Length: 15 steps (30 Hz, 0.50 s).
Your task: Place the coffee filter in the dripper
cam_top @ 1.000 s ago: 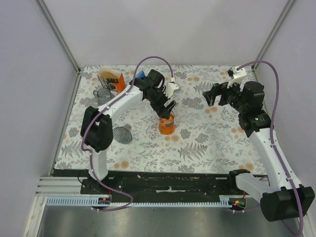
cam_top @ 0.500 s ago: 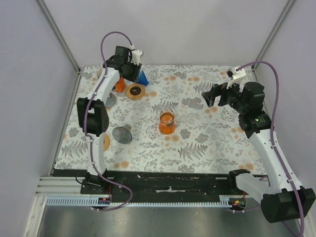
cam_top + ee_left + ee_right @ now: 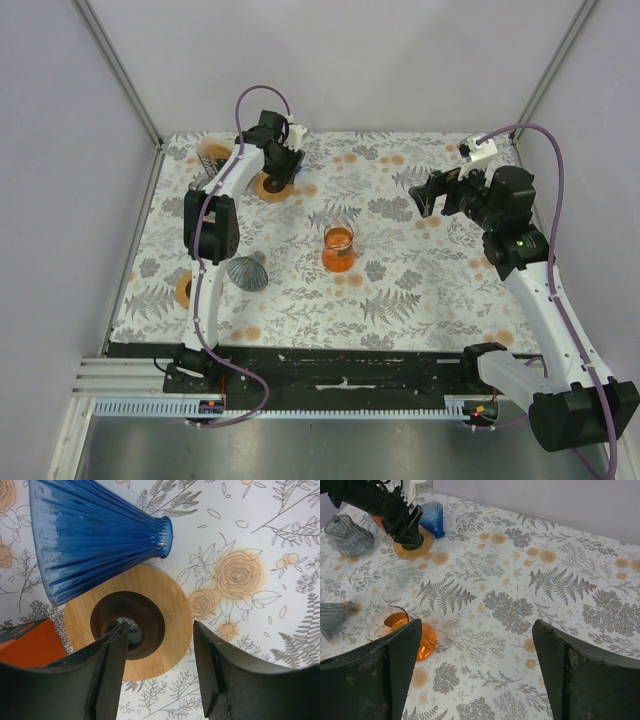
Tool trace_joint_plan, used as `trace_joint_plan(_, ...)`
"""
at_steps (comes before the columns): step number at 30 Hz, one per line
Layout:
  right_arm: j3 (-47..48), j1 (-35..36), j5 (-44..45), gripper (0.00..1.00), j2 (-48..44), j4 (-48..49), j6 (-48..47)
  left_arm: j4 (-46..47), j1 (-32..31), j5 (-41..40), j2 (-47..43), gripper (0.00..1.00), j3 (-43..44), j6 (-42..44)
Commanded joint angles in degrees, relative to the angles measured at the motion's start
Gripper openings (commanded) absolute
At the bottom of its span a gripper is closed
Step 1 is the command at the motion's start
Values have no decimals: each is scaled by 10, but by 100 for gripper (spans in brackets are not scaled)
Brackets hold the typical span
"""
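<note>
A blue ribbed glass dripper (image 3: pixel 95 535) lies on its side at the back left, also in the right wrist view (image 3: pixel 432 517). Beside it lies a round wooden base (image 3: pixel 170 610) with a dark brown ring in its middle. My left gripper (image 3: pixel 162 675) is open and empty just above this base, its left finger over the ring; in the top view the gripper (image 3: pixel 278 172) hides the dripper. I cannot make out a paper filter. My right gripper (image 3: pixel 475 670) is open and empty, held high at the right (image 3: pixel 425 192).
An orange carafe (image 3: pixel 338 248) stands mid-table. A grey ribbed cone (image 3: pixel 247 272) lies at the left. A clear glass pitcher (image 3: pixel 347 535) and an orange pack (image 3: pixel 25 640) sit in the back left corner. White walls close the back and sides.
My left arm swung from over the orange carafe to the back left corner, then settled over the wooden base beside the blue dripper. The right arm has not moved.
</note>
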Motion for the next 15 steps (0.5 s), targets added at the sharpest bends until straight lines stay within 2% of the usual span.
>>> trace_joint_plan(1, 25, 3, 6, 98, -3, 3, -8, 7, 3, -30, 16, 61, 27, 17)
trace_joint_plan(10, 27, 3, 14, 98, -2, 0, -8, -3, 3, -19, 23, 58, 10, 2)
trace_joint_plan(15, 26, 5, 15, 98, -5, -1, -25, -12, 4, -11, 44, 47, 19, -10)
